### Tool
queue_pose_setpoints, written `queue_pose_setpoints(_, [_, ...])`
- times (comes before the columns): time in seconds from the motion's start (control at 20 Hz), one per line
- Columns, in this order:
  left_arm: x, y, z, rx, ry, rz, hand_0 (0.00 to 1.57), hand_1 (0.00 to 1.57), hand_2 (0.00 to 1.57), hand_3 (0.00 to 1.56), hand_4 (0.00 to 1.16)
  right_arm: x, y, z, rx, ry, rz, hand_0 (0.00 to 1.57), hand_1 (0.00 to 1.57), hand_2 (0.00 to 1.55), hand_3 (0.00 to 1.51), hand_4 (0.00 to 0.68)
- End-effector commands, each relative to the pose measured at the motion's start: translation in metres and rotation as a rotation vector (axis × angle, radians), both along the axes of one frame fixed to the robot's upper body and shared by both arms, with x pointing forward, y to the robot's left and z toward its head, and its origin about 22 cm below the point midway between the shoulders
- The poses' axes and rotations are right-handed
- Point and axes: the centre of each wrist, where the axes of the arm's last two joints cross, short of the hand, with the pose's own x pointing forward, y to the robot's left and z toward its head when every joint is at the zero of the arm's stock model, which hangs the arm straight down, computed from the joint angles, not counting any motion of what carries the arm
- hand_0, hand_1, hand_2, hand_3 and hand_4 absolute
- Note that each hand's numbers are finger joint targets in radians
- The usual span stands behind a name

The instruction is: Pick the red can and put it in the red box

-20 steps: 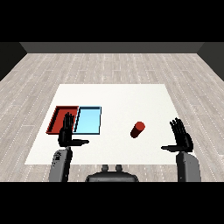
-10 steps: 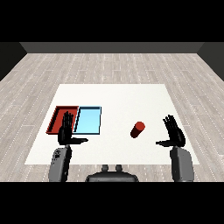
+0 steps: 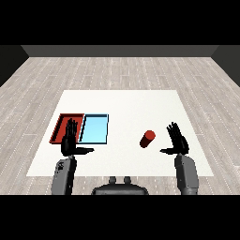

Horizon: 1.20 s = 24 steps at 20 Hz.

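Can (image 3: 147, 139) stands upright on the table (image 3: 126, 105), untouched, at about 10 o'clock from the right hand (image 3: 177, 141), near it but apart. Right hand fingers straight, thumb out toward the can. Left hand (image 3: 70, 139) also spread flat, over the near edge of the red tray (image 3: 61, 125); blue tray (image 3: 95, 129) beside it at 3 o'clock.

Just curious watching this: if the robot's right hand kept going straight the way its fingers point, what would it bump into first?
Probably nothing. The right hand is open, fingers pointing away across the white table. The red can stands off to its left, outside that line, so the way looks free, though depth is hard to judge.
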Motion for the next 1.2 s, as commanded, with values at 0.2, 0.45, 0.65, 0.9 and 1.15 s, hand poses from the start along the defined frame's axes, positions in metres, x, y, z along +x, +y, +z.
queue_pose_setpoints(0.2, [0.004,0.001,-0.007,-0.018,-0.006,-0.011,0.00,0.00,0.00,0.00,0.00,-0.007,0.025,-0.019,0.056,0.030,-0.012,0.00,0.00,0.00,0.00,0.000])
queue_pose_setpoints(0.45, [-0.011,-0.009,-0.011,-0.014,-0.008,-0.008,0.00,0.00,0.00,0.00,0.00,0.012,0.036,-0.015,0.086,0.046,0.032,0.00,0.00,0.00,0.00,0.000])
queue_pose_setpoints(0.65, [-0.006,0.003,-0.003,-0.020,-0.010,-0.003,0.00,0.00,0.00,0.00,0.00,0.022,0.062,-0.040,0.070,0.068,0.036,0.00,0.00,0.00,0.00,0.000])
queue_pose_setpoints(0.9, [0.005,-0.009,-0.003,-0.021,-0.010,-0.008,0.00,0.00,0.00,0.00,0.00,0.018,0.056,-0.039,0.110,0.080,0.030,0.00,0.00,0.00,0.00,0.000])
queue_pose_setpoints(1.15, [0.021,0.002,0.001,-0.030,-0.019,-0.024,0.00,0.00,0.00,0.00,0.00,0.018,0.066,-0.019,0.109,0.098,0.057,0.00,0.00,0.00,0.00,0.000])
